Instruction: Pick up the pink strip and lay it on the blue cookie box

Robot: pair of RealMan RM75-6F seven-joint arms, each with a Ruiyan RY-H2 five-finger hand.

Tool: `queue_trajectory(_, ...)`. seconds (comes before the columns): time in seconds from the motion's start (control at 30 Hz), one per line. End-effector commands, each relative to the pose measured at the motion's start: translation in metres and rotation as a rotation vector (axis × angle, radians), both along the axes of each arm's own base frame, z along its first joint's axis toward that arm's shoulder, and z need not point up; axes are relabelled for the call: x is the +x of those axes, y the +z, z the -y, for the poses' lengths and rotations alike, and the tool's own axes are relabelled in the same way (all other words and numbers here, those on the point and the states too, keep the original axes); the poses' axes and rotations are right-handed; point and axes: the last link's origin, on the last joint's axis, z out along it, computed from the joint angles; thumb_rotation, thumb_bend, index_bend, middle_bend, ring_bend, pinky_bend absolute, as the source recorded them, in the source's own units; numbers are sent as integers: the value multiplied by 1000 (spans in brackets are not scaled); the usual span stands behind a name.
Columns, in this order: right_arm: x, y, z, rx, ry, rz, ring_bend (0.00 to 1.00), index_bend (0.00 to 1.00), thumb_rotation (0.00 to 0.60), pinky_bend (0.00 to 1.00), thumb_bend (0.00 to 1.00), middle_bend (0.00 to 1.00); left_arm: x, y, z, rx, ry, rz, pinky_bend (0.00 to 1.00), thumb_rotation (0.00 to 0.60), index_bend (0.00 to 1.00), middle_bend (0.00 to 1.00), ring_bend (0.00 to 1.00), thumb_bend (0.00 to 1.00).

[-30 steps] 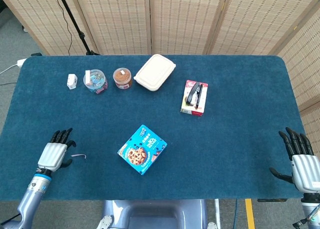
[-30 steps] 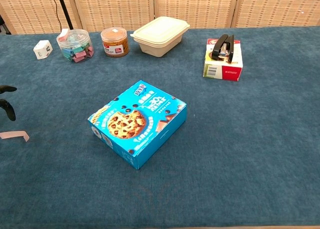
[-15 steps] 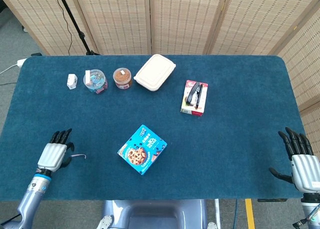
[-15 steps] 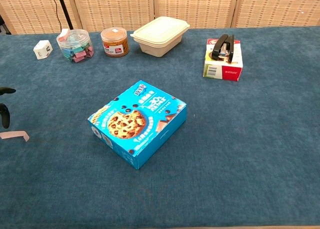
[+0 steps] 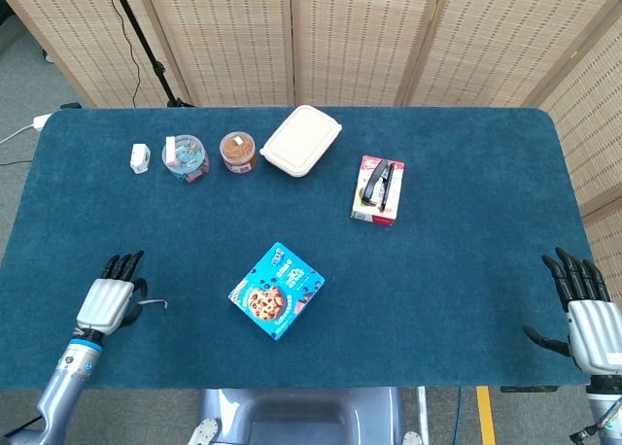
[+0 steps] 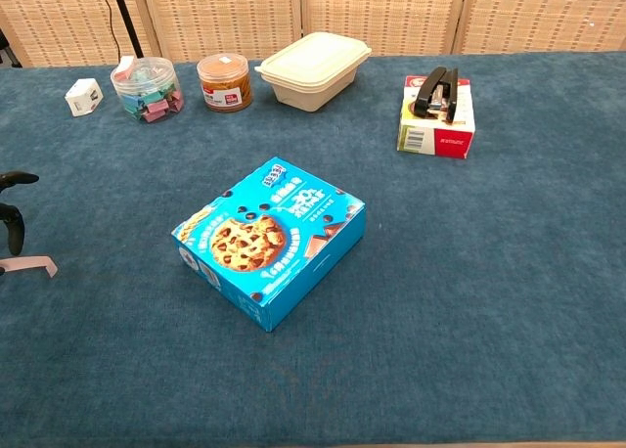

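**Hands at both table edges, strip on the cloth, box at centre**

Left hand (image 5: 105,302) sits at the lower left of the head view, near the table's (image 5: 466,270) left and front edges, three fingers extended, index finger and thumb curved toward each other, holding nothing. In the chest view only its dark fingertips (image 6: 12,216) show at the left border. The pink strip (image 5: 154,303) lies flat on the blue cloth just right of that hand; whether the thumb touches its near end cannot be told. In the chest view the strip sits at the left edge of the frame, just below the fingertips.

Right hand (image 5: 585,314) is at the lower right of the head view, by the table's right front corner, fingers spread, thumb out to the side, holding nothing. It does not appear in the chest view.

The blue cookie box (image 5: 276,290) rests slightly left of centre, turned at an angle to the table edges, its printed top bare. Open cloth surrounds it on all sides; a wide open stretch separates it from the strip, and a wider one from the right hand.

Along the upper part of the frame stand a small white item (image 5: 140,157), a clear jar of clips (image 5: 185,158), a brown-filled tub (image 5: 237,152) and a cream lidded container (image 5: 301,140). A stapler (image 5: 379,184) rests on its carton (image 5: 366,210) right of centre.
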Motion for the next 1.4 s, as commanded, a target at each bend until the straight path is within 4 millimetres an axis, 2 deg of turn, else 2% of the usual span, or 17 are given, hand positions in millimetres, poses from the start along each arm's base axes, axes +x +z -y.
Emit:
queue_trajectory(0.03, 0, 0, 0, 0, 0, 1, 0, 0, 600, 0, 0, 0, 0, -1, -1, -1, -1, 0, 0, 600, 523, 0, 0, 352)
queue_trajectory(0.47, 0, 0, 0, 3, -4, 3, 0, 0, 600, 0, 0, 0, 4, -9, 0, -27, -31, 23, 0, 600, 560, 0, 0, 403)
queue_trajectory(1.2, 0, 1, 0, 7, -4, 9, 0, 0, 600, 0, 0, 0, 5, -7, -4, 4, -42, 18, 0, 600, 603, 0, 0, 440)
queue_trajectory(1.4, -1, 1, 0, 6, -9, 9, 0, 0, 600, 0, 0, 0, 19, 0, -9, 19, -68, 62, 0, 600, 611, 0, 0, 439)
